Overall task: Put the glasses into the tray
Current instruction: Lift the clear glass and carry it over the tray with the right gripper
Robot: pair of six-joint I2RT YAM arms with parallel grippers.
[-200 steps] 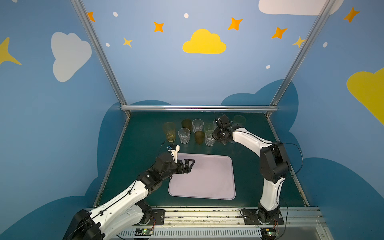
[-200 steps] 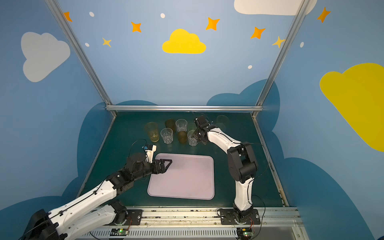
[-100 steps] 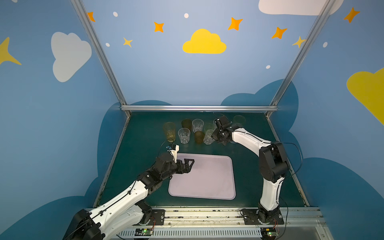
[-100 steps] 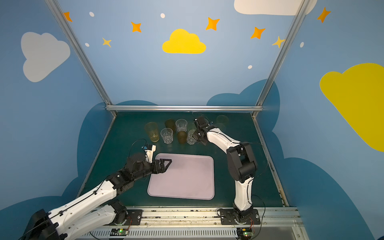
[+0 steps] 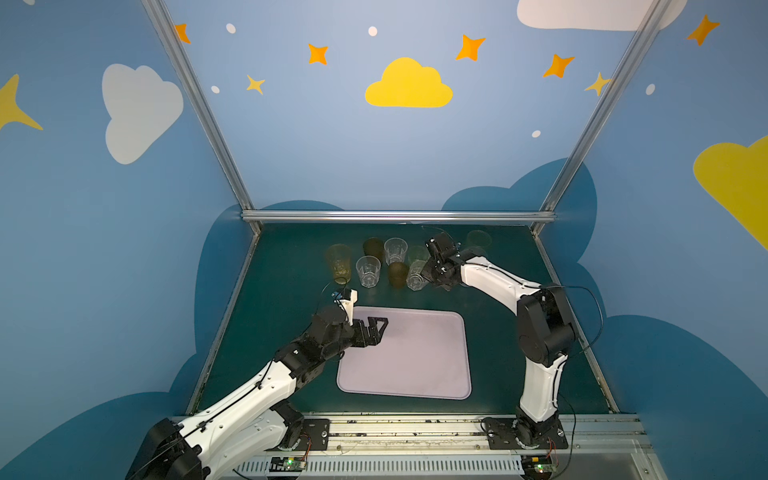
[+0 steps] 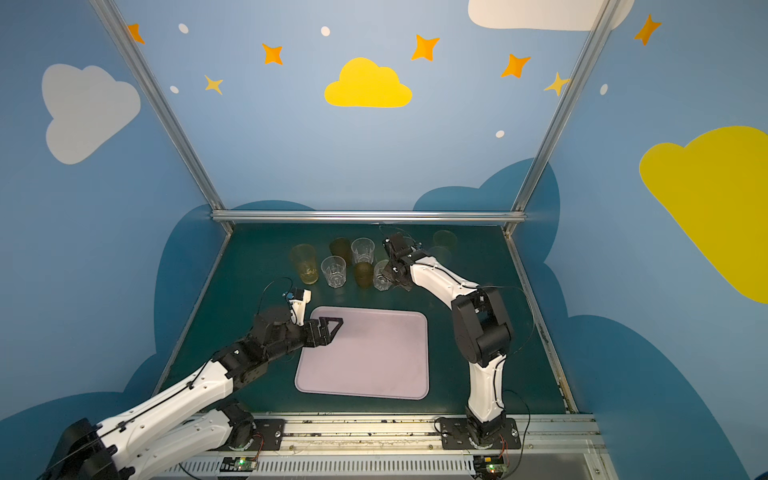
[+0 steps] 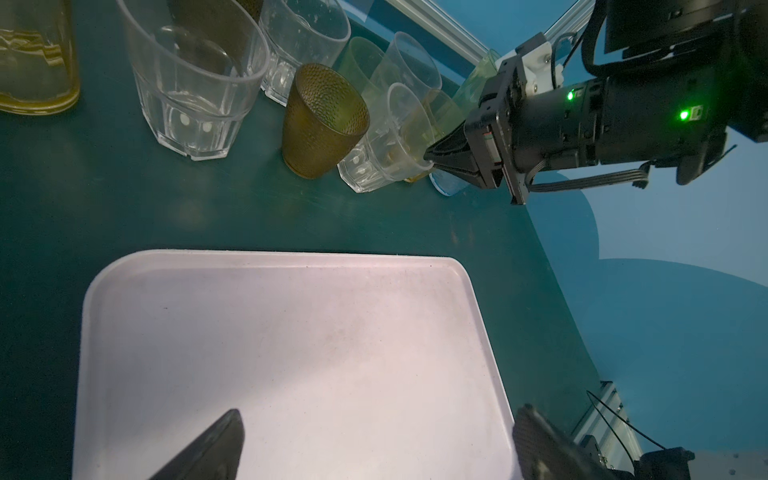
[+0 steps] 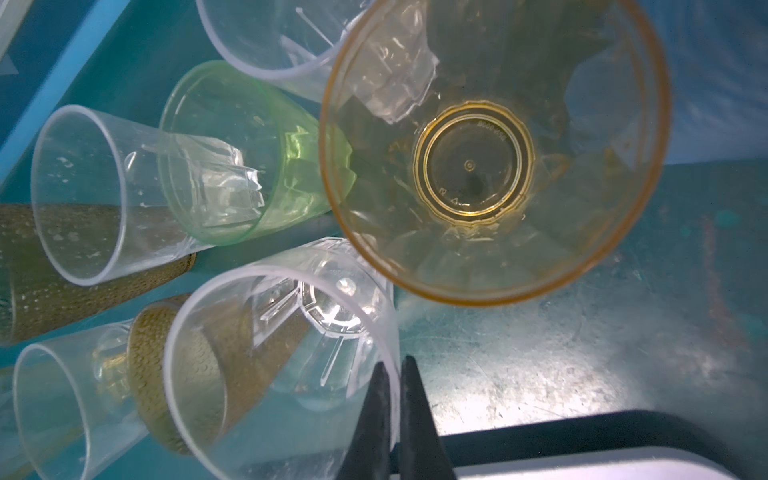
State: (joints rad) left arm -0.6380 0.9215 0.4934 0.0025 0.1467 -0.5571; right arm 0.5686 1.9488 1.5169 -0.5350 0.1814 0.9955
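In the last second my right pincer (image 8: 395, 365) has finished closing. Its tips are now together on the thin wall of a clear glass (image 8: 286, 345), one tip inside the rim and one outside. The arm itself has hardly moved. The glass is not lifted: it stands on the worktop (image 5: 291, 291) in the group behind the tray (image 5: 415, 365), just beside a brown glass (image 7: 324, 120), and it seems to lean a little toward my pincer. So I judge the grasp is made and the lift comes next. An amber glass (image 8: 494, 166) is very near, so I should rise slowly. The tray holds no glass yet. My left pincer (image 5: 376, 328) hangs wide apart and empty over the tray's left edge.
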